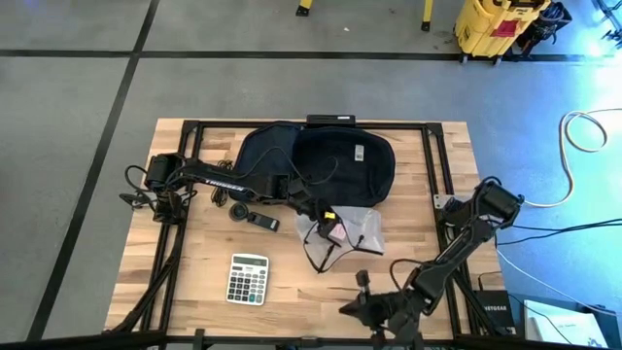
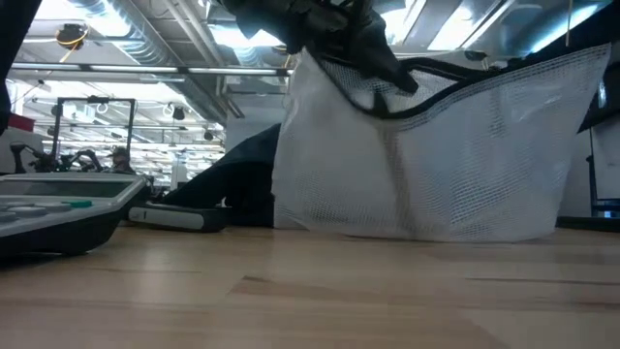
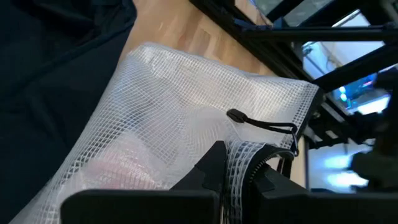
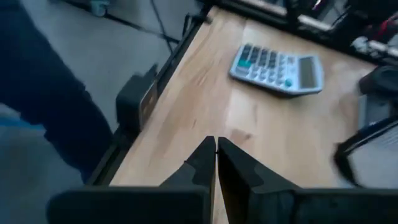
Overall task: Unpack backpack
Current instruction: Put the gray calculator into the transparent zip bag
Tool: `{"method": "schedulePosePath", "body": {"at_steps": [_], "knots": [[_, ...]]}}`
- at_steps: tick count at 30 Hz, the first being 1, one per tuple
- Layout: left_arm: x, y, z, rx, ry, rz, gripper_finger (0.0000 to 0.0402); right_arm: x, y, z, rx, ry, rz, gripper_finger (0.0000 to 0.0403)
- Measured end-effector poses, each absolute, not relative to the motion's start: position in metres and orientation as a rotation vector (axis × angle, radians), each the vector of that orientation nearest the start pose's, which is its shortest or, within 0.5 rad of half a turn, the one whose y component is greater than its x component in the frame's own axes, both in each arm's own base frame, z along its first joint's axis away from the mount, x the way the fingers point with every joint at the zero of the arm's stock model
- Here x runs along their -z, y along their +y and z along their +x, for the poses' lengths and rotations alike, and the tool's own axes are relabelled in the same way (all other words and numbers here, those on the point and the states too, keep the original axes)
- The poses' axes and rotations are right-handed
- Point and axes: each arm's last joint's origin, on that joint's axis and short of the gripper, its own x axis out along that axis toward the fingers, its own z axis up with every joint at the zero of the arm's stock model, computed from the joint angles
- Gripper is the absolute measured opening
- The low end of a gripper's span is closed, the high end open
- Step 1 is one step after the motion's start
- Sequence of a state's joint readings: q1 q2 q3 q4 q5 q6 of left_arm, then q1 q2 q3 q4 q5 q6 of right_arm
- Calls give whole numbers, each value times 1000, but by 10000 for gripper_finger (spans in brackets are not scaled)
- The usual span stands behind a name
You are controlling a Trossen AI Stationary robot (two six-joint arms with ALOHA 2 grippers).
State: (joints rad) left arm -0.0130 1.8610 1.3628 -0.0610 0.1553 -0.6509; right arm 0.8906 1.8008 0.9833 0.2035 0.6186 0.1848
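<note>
Backpack: we find the large soft dark navy fabric backpack (image 1: 316, 163) at the far middle of the light wooden table (image 1: 194, 262), lying flat, its small white logo patch (image 1: 358, 153) facing up. In the low view it shows as a dark mound (image 2: 228, 179) behind the mesh pouch.

Mesh pouch: a clear white-gridded mesh pouch with black trim (image 1: 340, 233) sits just near of the backpack, a pink item dimly visible inside. In the low view we see it (image 2: 436, 155) hanging upright, its lower edge at the table top.

Left gripper: we note the left arm reaching across from the left side; its gripper (image 1: 313, 211) is at the pouch's open rim. In the left wrist view the jaws (image 3: 239, 171) are clenched on the pouch's black-trimmed edge (image 3: 261, 162), with a black zip pull cord (image 3: 264, 124) just beyond.

Right gripper: we place the right gripper (image 1: 352, 308) at the near edge of the table, right of centre, apart from the pouch. Its fingers (image 4: 216, 158) are pressed together with nothing between them.

Other items: a grey desk calculator with a green key (image 1: 249, 278) lies near left of the pouch, well apart from it; a small black flat device (image 1: 262, 220) and a small round black object (image 1: 239, 212) lie between the calculator and the backpack.
</note>
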Motion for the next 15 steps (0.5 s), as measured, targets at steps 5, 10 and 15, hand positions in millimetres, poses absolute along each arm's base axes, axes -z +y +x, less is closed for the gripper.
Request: {"method": "schedulePosePath", "body": {"at_steps": [5,10,15], "knots": [[-241,-10,421,-26,590,-695,0,-137,278,251,-224,530,-231,0],[-241,-8,421,-27,589,-697,0,-113,278,260,-297,610,-92,0],[-242,-6,421,-31,586,-699,0,-111,281,277,-490,564,85,0]]}}
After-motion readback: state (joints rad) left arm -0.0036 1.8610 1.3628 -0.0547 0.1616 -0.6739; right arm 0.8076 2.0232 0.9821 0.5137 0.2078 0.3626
